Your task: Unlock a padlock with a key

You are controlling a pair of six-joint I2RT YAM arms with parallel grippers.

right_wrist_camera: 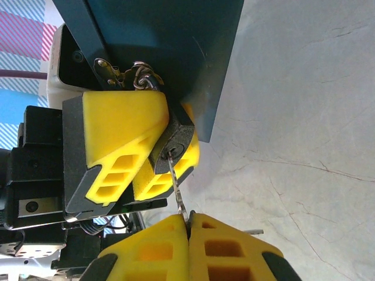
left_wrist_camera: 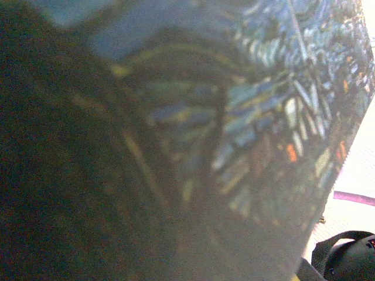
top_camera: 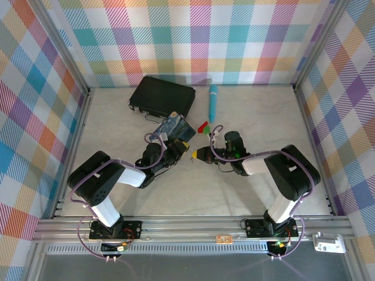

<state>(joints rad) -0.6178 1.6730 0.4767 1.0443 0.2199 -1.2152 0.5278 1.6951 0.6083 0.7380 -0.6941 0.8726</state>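
The dark padlock (right_wrist_camera: 174,140) hangs by its silvery shackle (right_wrist_camera: 143,76) from the hasp of the blue painted box (right_wrist_camera: 176,35). My left gripper (top_camera: 179,150) is shut on the padlock body, its yellow pads (right_wrist_camera: 120,126) on either side. The thin silvery key (right_wrist_camera: 177,187) has its tip in the keyhole on the padlock's underside. My right gripper (right_wrist_camera: 188,221) is shut on the key's head, just below the padlock. From above, the right gripper (top_camera: 196,154) faces the left one at the table's middle. In the left wrist view the painted box (left_wrist_camera: 263,117) sits blurred, right against the lens.
A black rectangular case (top_camera: 162,96) lies at the back, behind the box. A teal pen-shaped object (top_camera: 212,100) lies to its right. Small red and green blocks (top_camera: 203,126) sit just behind the grippers. Checked walls enclose the pale table (top_camera: 263,117).
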